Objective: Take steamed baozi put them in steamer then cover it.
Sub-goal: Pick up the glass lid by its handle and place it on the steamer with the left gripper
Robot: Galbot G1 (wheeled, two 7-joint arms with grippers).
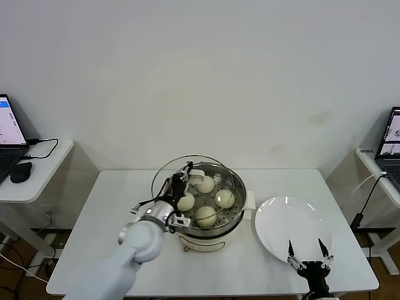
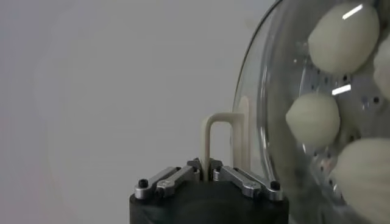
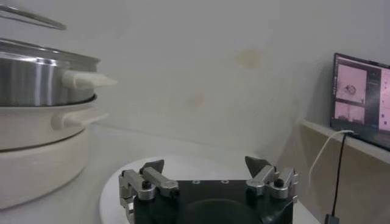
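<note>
Several steamed baozi (image 1: 205, 215) lie on the perforated tray of the steamer (image 1: 201, 242), a steel pot on a white base at the table's middle. Through the glass the baozi (image 2: 314, 119) also show in the left wrist view. My left gripper (image 1: 185, 175) is shut on the cream handle (image 2: 210, 137) of the round glass lid (image 1: 164, 172). The lid (image 2: 268, 91) hangs tilted just above the pot, shifted toward its back left. My right gripper (image 1: 307, 250) stands open and empty over the near edge of the white plate (image 1: 294, 222).
The plate (image 3: 183, 165) lies right of the steamer (image 3: 36, 79), close to its side handle. Side desks with laptops stand at far left (image 1: 9, 125) and far right (image 1: 392, 134); a mouse (image 1: 20, 170) lies on the left one. A wall stands behind the table.
</note>
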